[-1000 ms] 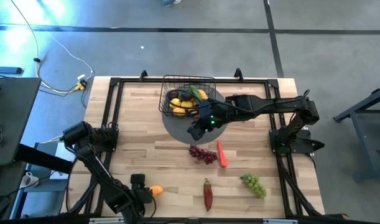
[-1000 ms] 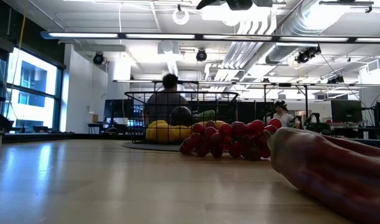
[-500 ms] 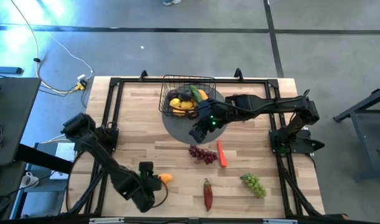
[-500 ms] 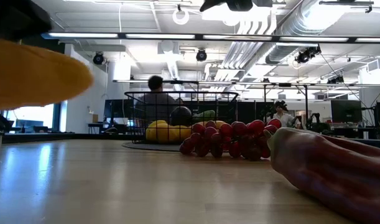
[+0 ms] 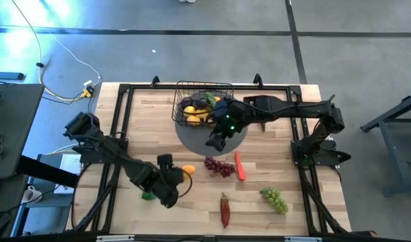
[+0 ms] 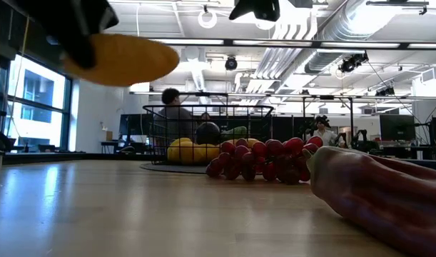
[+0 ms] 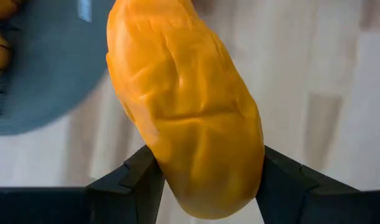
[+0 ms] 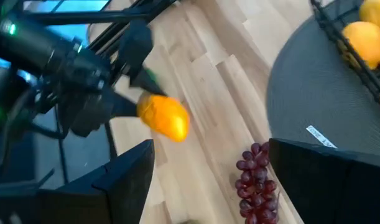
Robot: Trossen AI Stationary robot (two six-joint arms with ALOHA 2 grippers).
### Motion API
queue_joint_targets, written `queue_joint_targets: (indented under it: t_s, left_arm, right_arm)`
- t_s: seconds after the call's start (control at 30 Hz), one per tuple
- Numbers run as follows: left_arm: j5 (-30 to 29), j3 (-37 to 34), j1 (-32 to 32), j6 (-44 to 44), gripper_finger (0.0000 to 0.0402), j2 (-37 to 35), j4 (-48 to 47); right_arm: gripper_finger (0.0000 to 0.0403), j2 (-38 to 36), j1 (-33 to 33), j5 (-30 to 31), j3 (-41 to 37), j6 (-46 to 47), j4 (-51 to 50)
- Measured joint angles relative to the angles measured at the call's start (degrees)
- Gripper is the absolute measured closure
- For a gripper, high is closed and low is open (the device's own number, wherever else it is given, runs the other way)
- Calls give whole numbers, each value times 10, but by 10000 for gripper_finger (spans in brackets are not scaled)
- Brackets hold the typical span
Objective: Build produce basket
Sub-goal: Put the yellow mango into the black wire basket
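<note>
Left gripper point(image 5: 180, 176): clamped on an orange-yellow mango point(image 5: 188, 170), held above the wooden table point(image 5: 144, 134) at its left-centre, clear of the boards; the left wrist view shows both fingers point(image 7: 130, 180) pressed against the fruit's sides.
Mango, other views: it floats high at the upper left of the low view point(image 6: 121, 60), and shows beyond the right arm's fingers point(image 8: 163, 117).
Basket point(image 5: 181, 91): black wire mesh, at the table's far middle, standing on the far edge of a grey round mat point(image 5: 192, 138).
Basket contents: yellow lemons point(image 5: 194, 112), a green piece point(image 5: 210, 99) and something dark; from table height a dark round fruit point(image 6: 208, 133) sits over the yellow ones point(image 6: 183, 150). Exact count cannot be told through the mesh.
Right gripper point(image 5: 216, 140): over the mat's right part, just beside the basket, fingers spread apart and holding nothing.
On the table, right of the mango: purple grapes point(image 5: 219, 167), an orange carrot point(image 5: 240, 166) just beside them, a red pepper point(image 5: 225, 210) near the front edge, green grapes point(image 5: 274, 198) farthest right.
Hard to make out: a small green thing point(image 5: 147, 195) under the left arm, mostly covered. In the low view the dark red pepper point(image 6: 374, 193) fills the lower right, close to the camera.
Room behind: a person point(image 6: 172, 114) seen through the basket's mesh.
</note>
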Motion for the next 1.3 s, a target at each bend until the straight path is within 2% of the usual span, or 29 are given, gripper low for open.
queue_joint_targets:
  t_s: [0.27,0.43,0.7,0.9,1.3]
  left_arm:
    - [-57,0,52,14,209,-42,-12]
    - [-102,0,79,18,209,-68,-8]
    - [-139,0,109,66,209,-93,14]
    - [-151,0,128,147,209,-96,80]
    - [-150,0,186,295,209,-96,175]
  right_arm:
    - [107,0,-28,-96,0,-59,0]
    - [107,0,-43,-129,0,-65,1]
    - [107,0,-60,-123,0,-45,25]
    - [107,0,-73,-96,0,-32,45]
    - [107,0,-89,-99,0,-9,44]
